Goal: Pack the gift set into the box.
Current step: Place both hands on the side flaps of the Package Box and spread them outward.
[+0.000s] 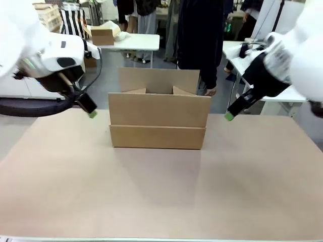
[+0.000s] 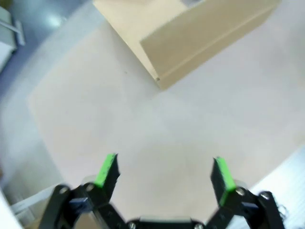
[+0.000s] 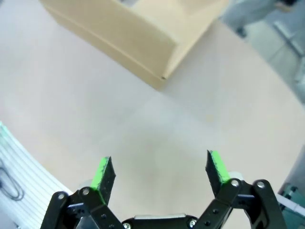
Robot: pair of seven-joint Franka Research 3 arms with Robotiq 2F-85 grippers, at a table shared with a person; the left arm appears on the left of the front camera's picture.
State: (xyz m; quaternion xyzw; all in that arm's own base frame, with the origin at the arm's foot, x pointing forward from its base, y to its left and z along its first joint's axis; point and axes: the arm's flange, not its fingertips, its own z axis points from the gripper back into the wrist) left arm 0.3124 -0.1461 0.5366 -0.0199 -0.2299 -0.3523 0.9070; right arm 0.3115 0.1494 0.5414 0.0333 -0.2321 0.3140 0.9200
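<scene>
The box (image 1: 157, 121), a large plain brown carton with its top flaps open, stands on the table near the far middle. The left wrist view catches a corner of the box (image 2: 190, 33) at the top, and the right wrist view has it (image 3: 128, 33) at the top too. My left gripper (image 1: 91, 110) hovers just left of the box; its green-padded fingers (image 2: 165, 174) stand wide apart with nothing between them. My right gripper (image 1: 230, 114) hangs just right of the box, also open and empty (image 3: 159, 174). The gift set is out of view.
A person in dark clothes (image 1: 199, 40) stands behind the box with a hand (image 1: 209, 91) near its far right corner. The brown table top (image 1: 161, 191) stretches wide in front of the box. White tables (image 1: 126, 43) with a small carton stand farther back.
</scene>
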